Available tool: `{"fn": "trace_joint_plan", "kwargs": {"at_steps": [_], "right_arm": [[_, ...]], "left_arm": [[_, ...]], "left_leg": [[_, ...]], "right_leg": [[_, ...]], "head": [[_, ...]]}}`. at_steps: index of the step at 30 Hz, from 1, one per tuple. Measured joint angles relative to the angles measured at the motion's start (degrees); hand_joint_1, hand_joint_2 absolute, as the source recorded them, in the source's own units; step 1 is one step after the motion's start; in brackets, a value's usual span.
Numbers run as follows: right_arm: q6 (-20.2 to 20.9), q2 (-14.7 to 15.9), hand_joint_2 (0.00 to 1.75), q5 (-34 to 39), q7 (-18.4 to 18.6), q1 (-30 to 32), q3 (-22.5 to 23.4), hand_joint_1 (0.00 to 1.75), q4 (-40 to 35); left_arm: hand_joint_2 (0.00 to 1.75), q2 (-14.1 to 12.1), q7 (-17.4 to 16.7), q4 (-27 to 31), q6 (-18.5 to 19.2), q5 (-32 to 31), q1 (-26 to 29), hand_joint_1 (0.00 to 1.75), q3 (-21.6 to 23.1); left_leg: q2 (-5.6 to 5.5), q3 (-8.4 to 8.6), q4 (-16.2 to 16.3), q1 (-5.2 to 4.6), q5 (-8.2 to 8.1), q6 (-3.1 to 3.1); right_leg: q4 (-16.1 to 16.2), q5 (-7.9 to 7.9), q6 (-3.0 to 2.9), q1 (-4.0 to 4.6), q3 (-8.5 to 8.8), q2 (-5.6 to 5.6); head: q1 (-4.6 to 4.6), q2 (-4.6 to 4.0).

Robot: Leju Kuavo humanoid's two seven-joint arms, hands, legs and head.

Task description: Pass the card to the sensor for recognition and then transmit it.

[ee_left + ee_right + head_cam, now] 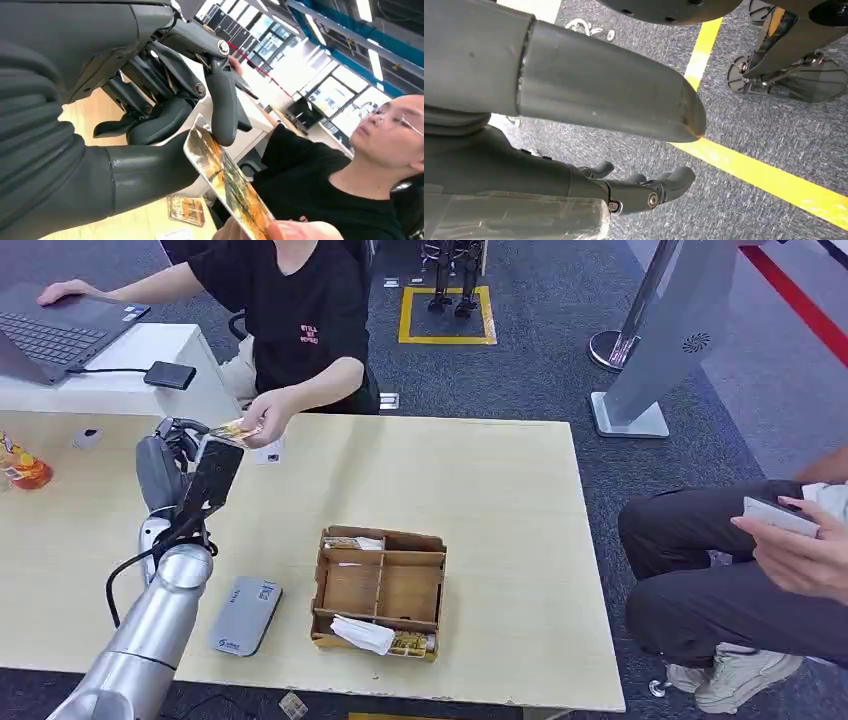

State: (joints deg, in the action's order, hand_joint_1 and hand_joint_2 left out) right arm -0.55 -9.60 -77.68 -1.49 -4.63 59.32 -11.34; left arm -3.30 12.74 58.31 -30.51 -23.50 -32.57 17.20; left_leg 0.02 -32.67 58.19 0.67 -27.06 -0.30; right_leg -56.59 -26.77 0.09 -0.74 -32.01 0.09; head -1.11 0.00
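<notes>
Handover stage: at upper left of the head view, the left hand point(200, 455) pinches the card point(225, 182) between thumb and finger while a person's hand point(268, 418) grasps its far end. The grey sensor point(246, 615) lies lower left on the table point(500, 490). The right hand point(644, 192) hangs over the floor, fingers loosely spread, holding nothing.

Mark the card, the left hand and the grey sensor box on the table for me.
card point(225, 182): left wrist view, middle of its printed face.
left hand point(195, 455): head view, middle of the hand.
sensor box point(245, 615): head view, centre of its grey top.
</notes>
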Motion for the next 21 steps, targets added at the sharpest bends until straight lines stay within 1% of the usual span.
{"fn": "trace_joint_plan", "kwargs": {"at_steps": [1, 3, 4, 12, 13, 15, 17, 18, 21], "right_arm": [[0.0, 0.0, 0.0, 0.0, 0.0, 0.0, -0.1, 0.0, 0.0], [0.0, 0.0, 0.0, 0.0, 0.1, 0.0, -0.1, 0.0, 0.0], [0.0, 0.0, 0.0, 0.0, 0.1, 0.0, -0.1, 0.0, 0.0], [0.0, 0.0, 0.0, 0.4, 0.2, 0.0, -0.1, 0.0, 0.0], [0.0, 0.0, 0.0, 0.5, 0.2, 0.0, -0.1, 0.0, 0.0], [-0.1, 0.0, 0.0, 0.6, 0.2, 0.0, -0.1, 0.0, 0.0], [-0.1, 0.0, 0.0, 0.9, 0.2, 0.0, -0.1, 0.0, 0.0], [-0.3, 0.0, 0.0, 1.1, 0.2, 0.1, -0.1, 0.0, 0.0], [-0.5, 0.0, 0.0, 1.7, 0.2, 0.0, -0.1, 0.0, 0.0]], "left_arm": [[1.75, 0.0, 0.2, -0.4, 0.0, 0.0, 0.0, 0.09, -0.1], [1.75, 0.1, 0.5, -1.0, 0.6, 0.2, 0.0, 0.09, -0.1], [1.75, 0.2, 0.7, -1.2, 1.2, 0.7, 0.0, 0.0, -0.1], [1.75, 1.2, 1.6, -1.7, 2.3, 2.5, 0.6, 0.0, -0.1], [0.0, 1.4, 1.7, -1.7, 2.4, 3.0, 0.8, 0.0, -0.1], [0.0, 1.7, 1.9, -1.7, 2.8, 4.2, 1.4, 0.0, -0.1], [0.0, 2.1, 2.8, -0.4, 3.7, 6.7, 2.8, 0.0, -0.1], [0.0, 2.3, 3.5, 1.3, 4.7, 9.4, 3.6, 0.0, -0.1], [0.0, 2.9, 4.4, 5.2, 6.7, 14.4, 6.3, 0.0, -0.1]], "left_leg": [[0.0, 0.0, 0.0, 0.0, 0.0, 0.0], [0.0, 0.0, 0.0, 0.0, 0.0, 0.0], [0.0, -0.01, 0.0, 0.0, 0.0, 0.0], [0.0, -0.02, 0.0, 0.0, 0.0, 0.0], [-0.01, -0.02, 0.0, -0.01, 0.0, 0.0], [-0.01, -0.02, 0.0, -0.01, 0.0, 0.0], [0.01, -0.01, 0.0, -0.01, -0.01, 0.01], [0.0, -0.02, 0.0, -0.01, -0.01, 0.01], [0.0, -0.02, 0.0, -0.01, -0.02, 0.01]], "right_leg": [[0.0, 0.0, 0.0, 0.0, 0.0, 0.0], [0.0, 0.0, 0.0, 0.0, 0.0, 0.0], [0.0, 0.0, 0.0, 0.0, 0.0, 0.0], [0.0, 0.0, 0.0, 0.0, 0.0, -0.01], [0.0, 0.0, 0.0, -0.01, 0.0, -0.01], [0.0, 0.0, 0.0, -0.01, 0.0, -0.01], [0.0, 0.0, 0.0, -0.01, 0.0, 0.01], [0.0, 0.0, 0.0, -0.01, 0.0, 0.0], [0.0, -0.01, 0.0, -0.01, -0.01, 0.01]], "head": [[0.02, 0.0], [0.02, 0.0], [0.0, 0.0], [0.02, 0.0], [0.0, 0.0], [0.02, 0.0], [0.02, 0.0], [0.02, 0.0], [0.0, 0.0]]}}
